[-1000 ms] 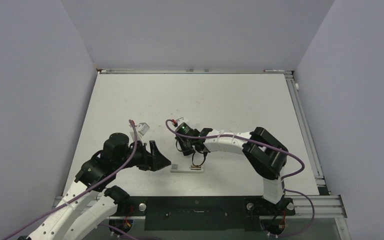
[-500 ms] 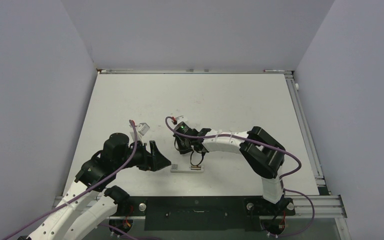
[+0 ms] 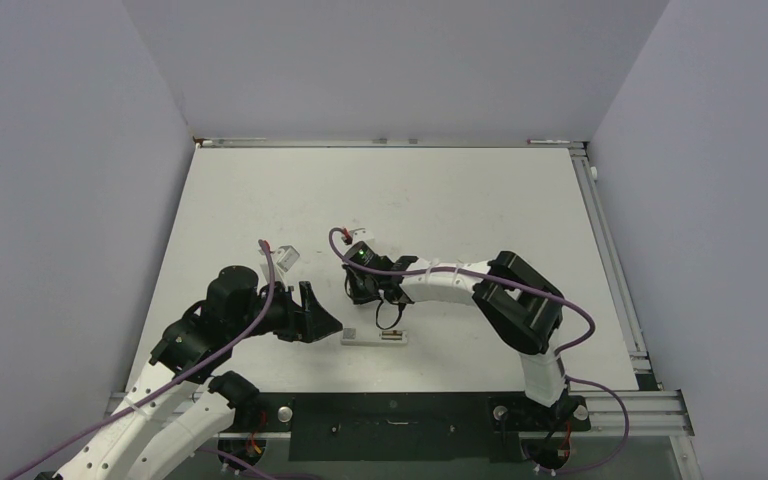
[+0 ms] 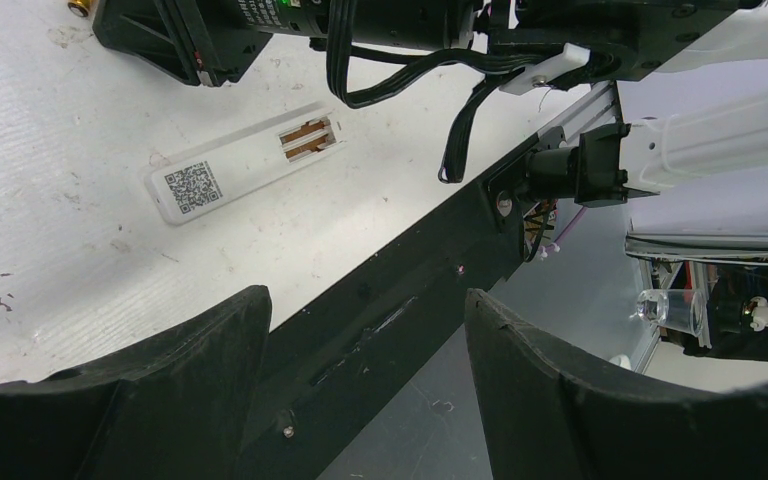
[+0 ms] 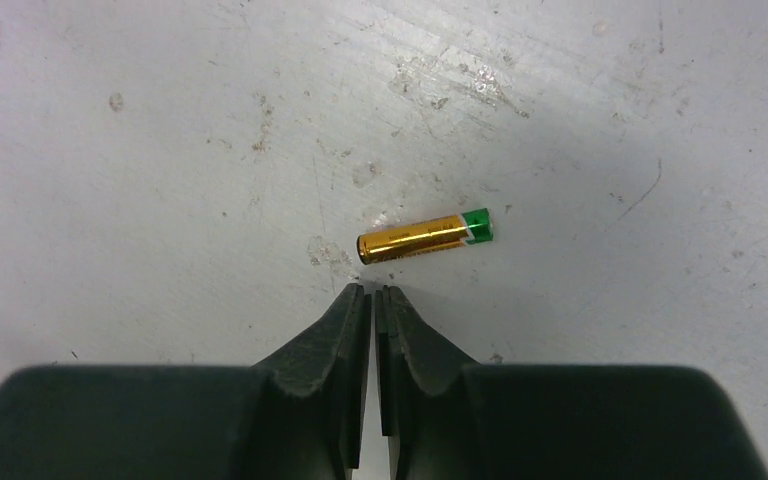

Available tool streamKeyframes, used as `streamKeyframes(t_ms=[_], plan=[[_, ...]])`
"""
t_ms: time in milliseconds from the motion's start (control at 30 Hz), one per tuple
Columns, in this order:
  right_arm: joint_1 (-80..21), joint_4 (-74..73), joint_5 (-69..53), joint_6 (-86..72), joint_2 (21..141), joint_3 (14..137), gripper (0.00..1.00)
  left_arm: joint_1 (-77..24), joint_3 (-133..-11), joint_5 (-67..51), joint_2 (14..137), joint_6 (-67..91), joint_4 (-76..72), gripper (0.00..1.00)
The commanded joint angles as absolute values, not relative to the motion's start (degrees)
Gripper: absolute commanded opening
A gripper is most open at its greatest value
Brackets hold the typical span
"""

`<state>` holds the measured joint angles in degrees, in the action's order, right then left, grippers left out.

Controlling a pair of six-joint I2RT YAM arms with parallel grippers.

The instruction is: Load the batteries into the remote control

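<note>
Right, the right wrist view is giving me what the overhead cannot. The right gripper [image 5: 372,292] is sitting pinched closed with nothing between its fingers. A gold battery [image 5: 425,237] with a green end is lying flat on the table [image 5: 160,150] just past the tips, at about one o'clock from them, not touching. I am not managing to pick that battery out from overhead.

The overhead is showing me the remote control [image 3: 374,337] lying near the table's front edge, at roughly six o'clock from the right wrist.

The left wrist view is showing me the remote's back. It is lying face down, with a QR label [image 4: 192,187] at one end and the open compartment [image 4: 310,137] at the other. Coppery strips are showing in that recess, and I cannot tell whether a battery is sitting in it.

The left gripper [image 4: 360,300] is hanging at the remote's nine o'clock, near it but apart. Its fingers are standing wide apart and holding nothing.
</note>
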<state>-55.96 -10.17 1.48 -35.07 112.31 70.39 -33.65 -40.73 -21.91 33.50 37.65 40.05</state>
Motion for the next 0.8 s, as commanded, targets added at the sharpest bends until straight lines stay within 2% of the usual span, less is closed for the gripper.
streamKeyframes(t_ms=[0, 467, 767], plan=[[-55.7, -9.1, 3.3, -36.5, 114.4, 71.5, 0.1, -33.5, -40.8, -23.2, 33.4, 36.9, 37.6, 0.68], [-54.5, -11.1, 2.8, -32.8, 113.6, 76.0, 0.12, -33.5, -40.7, -23.2, 33.2, 36.9, 37.6, 0.68], [-52.5, -14.4, 1.5, -26.3, 110.4, 78.7, 0.25, -33.4, -40.9, -23.1, 33.0, 36.8, 37.2, 0.68]])
